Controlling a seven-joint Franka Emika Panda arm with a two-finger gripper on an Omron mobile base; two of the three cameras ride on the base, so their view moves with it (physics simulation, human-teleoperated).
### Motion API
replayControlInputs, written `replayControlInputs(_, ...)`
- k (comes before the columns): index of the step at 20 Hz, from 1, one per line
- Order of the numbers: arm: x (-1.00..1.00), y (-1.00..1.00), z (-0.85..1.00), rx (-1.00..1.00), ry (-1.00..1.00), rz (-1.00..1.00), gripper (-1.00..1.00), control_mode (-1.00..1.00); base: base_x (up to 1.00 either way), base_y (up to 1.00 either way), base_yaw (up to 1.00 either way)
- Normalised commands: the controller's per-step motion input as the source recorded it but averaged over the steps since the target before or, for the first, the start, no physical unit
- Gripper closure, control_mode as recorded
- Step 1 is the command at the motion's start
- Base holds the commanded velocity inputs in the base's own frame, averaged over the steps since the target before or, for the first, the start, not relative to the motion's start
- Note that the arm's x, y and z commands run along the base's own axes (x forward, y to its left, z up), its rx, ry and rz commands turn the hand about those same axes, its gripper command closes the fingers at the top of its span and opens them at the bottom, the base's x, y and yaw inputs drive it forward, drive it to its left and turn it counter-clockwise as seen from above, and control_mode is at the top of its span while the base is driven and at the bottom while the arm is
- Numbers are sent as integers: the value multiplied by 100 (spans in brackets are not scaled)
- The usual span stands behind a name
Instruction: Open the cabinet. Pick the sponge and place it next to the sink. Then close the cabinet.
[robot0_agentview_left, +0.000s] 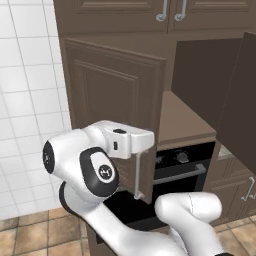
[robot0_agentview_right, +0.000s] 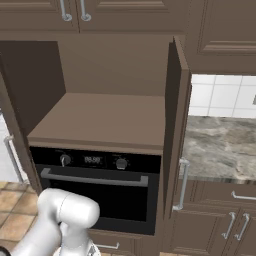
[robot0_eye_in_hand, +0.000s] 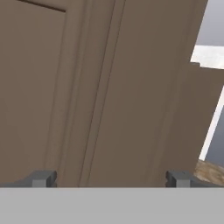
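Observation:
Both doors of the cabinet stand open. The left door (robot0_agentview_left: 112, 95) swings out toward me, its long silver handle (robot0_agentview_left: 137, 175) hanging at its edge. The right door (robot0_agentview_right: 176, 125) shows edge-on. Between them lies the plain brown shelf (robot0_agentview_right: 105, 117). The sponge is out of view. The arm's white hand (robot0_agentview_left: 131, 141) sits against the left door, just above the handle's top. In the hand view my gripper (robot0_eye_in_hand: 111, 179) is open, fingertips (robot0_eye_in_hand: 43, 178) spread wide, facing the door's brown panel (robot0_eye_in_hand: 109, 87) close up with nothing between them.
A black oven (robot0_agentview_right: 95, 185) sits under the shelf. A stone counter (robot0_agentview_right: 220, 147) runs off to the right, with lower doors (robot0_agentview_right: 230, 225) beneath. Upper doors with curved handles (robot0_agentview_right: 72, 10) are overhead. A white tiled wall (robot0_agentview_left: 25, 100) is on the left.

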Motion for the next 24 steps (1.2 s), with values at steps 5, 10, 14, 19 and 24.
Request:
replayControlInputs(5,55,-62,0,0,0,16,-100,-100,0,0,0)
replayControlInputs(10,66,-57,0,0,0,21,-100,-100,0,0,0)
replayControlInputs(14,76,-53,0,0,0,24,-100,-100,0,0,0)
replayControlInputs(19,75,-47,0,0,0,25,-100,-100,0,0,0)
replayControlInputs(24,48,-29,0,0,6,24,-100,-100,0,0,0)
